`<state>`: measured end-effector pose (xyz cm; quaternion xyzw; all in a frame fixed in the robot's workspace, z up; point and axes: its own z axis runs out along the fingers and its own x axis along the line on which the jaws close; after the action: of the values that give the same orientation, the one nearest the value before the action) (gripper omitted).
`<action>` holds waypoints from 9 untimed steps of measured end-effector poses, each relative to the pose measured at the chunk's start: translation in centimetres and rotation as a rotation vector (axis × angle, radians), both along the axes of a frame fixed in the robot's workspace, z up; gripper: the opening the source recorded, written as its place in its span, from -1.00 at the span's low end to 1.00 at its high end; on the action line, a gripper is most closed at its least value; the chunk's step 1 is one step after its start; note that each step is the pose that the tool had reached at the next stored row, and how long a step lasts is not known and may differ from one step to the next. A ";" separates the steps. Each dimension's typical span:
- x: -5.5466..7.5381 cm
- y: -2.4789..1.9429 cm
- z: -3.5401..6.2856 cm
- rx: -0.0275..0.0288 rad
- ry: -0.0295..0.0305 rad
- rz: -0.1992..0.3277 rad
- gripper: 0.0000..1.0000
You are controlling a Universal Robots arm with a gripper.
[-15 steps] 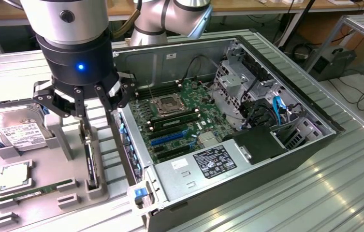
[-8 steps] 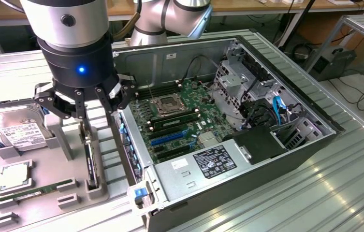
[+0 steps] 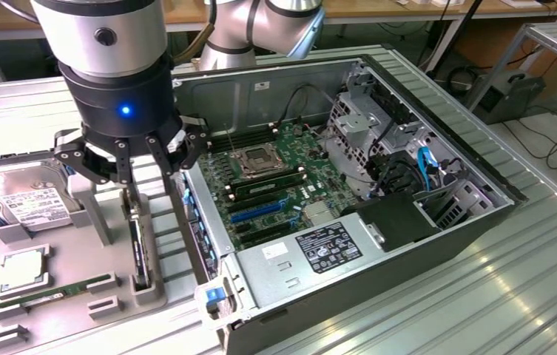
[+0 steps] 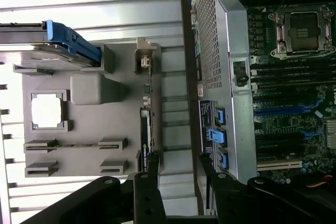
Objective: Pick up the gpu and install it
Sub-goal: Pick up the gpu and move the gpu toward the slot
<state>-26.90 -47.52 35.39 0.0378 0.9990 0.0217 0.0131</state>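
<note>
Ribbed metal table (image 3: 515,296), workbenches and cables behind. On it sit a grey fixture tray (image 3: 71,310) and an open computer case (image 3: 377,281), lying on its side with the motherboard (image 3: 278,177) exposed.

The gripper (image 3: 145,174) hangs over the tray with its jaws apart and nothing clamped. The gpu (image 3: 138,248) is directly below the jaws, standing on edge in a tray slot. It shows as a thin dark card seen edge-on. In the wrist view the card (image 4: 146,129) lines up under one finger (image 4: 151,174) rather than the middle of the gap. The other finger sits off toward the case wall. Can't tell if that finger touches the card.

Away from the jaws on the side opposite the case is a hard drive (image 3: 21,200) with a white label. A CPU (image 3: 24,270) lies flat in its own tray pocket and a green memory stick (image 3: 51,294) stands on edge in its tray holders. The case is just beside the jaws on the other side, with the board's blue slots (image 3: 258,211) bare.
</note>
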 end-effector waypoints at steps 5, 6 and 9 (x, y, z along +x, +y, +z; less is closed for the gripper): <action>0.0 0.00 -0.29 0.0000 0.0000 0.000 -0.15; 0.0 0.00 -0.32 0.0000 0.0000 0.000 -0.15; 0.0 0.00 -0.42 0.0000 0.0000 0.000 -0.15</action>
<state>-26.95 -47.52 34.98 0.0379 0.9990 0.0217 0.0131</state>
